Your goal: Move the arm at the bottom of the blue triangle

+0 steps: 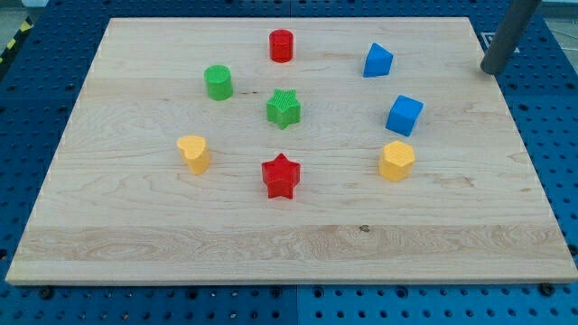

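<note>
Eight small blocks sit spread over the wooden board (135, 235), which lies on a blue perforated table (27, 108). My tip (493, 70) stands at the view's upper right, at or just past the board's right edge; from this angle I cannot tell for sure whether it rests on the wood or beside it. It touches no block and carries nothing.

The blue triangle (377, 60) lies near the board's top edge, well to the view's left of my tip and at about the same height in the view. The two are clearly apart, with bare wood between them. Below the triangle, toward the view's bottom and slightly right, is the blue cube (405, 115), and below that a yellow hexagon-like block (396, 161).

A red cylinder (281, 45) stands at the top centre, a green cylinder (218, 82) to its lower left, and a green star (284, 108) near the middle. A yellow heart-like block (193, 153) sits at the left, and a red star (280, 176) lies below the green one.
</note>
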{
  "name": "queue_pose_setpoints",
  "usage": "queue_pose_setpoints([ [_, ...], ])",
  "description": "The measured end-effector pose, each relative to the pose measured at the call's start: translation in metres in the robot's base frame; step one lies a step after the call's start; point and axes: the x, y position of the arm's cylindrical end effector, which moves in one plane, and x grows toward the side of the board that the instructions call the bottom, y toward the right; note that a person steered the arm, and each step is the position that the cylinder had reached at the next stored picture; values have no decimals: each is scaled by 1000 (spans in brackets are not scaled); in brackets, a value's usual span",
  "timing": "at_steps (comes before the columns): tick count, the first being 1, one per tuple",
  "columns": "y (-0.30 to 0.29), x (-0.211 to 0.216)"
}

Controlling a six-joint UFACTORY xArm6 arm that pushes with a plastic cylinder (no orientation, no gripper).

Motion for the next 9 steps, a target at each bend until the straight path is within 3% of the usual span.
queue_pose_setpoints([
  [3, -14, 21],
  [9, -114, 28],
])
